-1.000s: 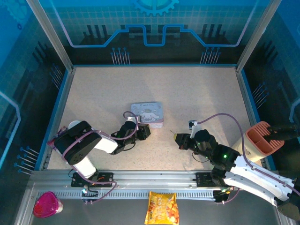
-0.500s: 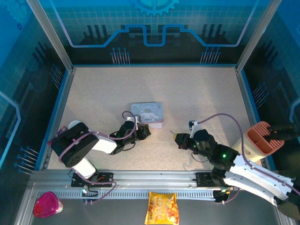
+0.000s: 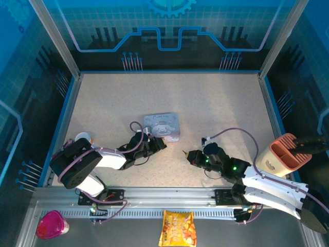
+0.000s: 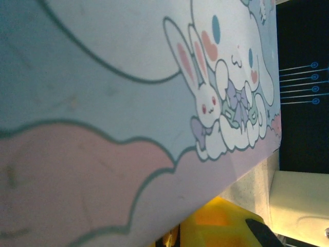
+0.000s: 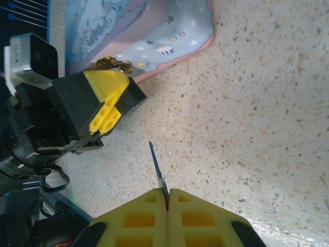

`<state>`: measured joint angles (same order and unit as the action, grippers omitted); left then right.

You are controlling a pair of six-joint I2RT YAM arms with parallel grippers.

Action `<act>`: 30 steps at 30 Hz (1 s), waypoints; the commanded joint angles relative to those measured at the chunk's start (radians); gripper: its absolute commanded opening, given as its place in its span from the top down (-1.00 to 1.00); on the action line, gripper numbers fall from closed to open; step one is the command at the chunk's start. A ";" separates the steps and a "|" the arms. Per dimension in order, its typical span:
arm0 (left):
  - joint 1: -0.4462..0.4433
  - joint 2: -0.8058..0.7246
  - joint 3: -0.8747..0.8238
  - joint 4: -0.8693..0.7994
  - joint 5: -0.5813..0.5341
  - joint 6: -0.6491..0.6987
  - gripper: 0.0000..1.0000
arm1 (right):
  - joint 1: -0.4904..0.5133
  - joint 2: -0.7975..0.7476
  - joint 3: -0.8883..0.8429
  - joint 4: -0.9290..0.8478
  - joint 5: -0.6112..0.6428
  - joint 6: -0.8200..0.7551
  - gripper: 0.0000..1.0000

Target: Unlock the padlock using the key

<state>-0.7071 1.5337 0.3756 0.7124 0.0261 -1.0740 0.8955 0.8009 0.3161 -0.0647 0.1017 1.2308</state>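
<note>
**A:** How many tools are counted, and how are they set?

**B:** Two are counted, one per arm. The right tool (image 5: 167, 194) is seen pressed fully together, its yellow pads (image 5: 136, 218) meeting along one seam. One key (image 5: 158, 172) is pinched in that seam. Its thin blade juts forward from the tips over bare worktop (image 3: 221, 103), and nothing is touched by it.

**A:** And the left tool?

**B:** The left tool (image 3: 156, 144) is laid low, with its tip brought up against the near edge of one pale blue cartoon-printed tin (image 3: 163, 123). Its jaws appear close together. They are parted only slightly, and something is most likely gripped.

**A:** Where is the padlock found?

**B:** One padlock (image 5: 114, 64) is made out as a small metallic piece right at the left tool's tip. It lies against the tin's rim, and its body is largely hidden. From the right tool it lies ahead and to the left, beyond the key's point and apart from it.

**A:** What else is counted?

**B:** One pink cup (image 3: 51, 225) and one yellow snack bag (image 3: 177, 229) are seen behind both tools, past the arm bases. One peach holder (image 3: 285, 153) stands off to the right tool's right.
</note>
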 commanded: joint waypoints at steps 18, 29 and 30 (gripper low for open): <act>-0.043 -0.090 0.031 0.043 0.030 -0.116 0.84 | -0.010 0.186 -0.051 0.374 -0.124 0.153 1.00; -0.066 -0.108 0.036 0.056 0.018 -0.157 0.85 | -0.054 0.244 -0.078 0.488 -0.179 0.204 1.00; -0.067 -0.109 0.036 0.056 0.017 -0.161 0.85 | -0.059 0.253 -0.081 0.503 -0.186 0.210 1.00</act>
<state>-0.7643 1.4631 0.3794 0.7151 0.0460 -1.2079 0.8543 1.0351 0.2508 0.3702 -0.0586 1.4117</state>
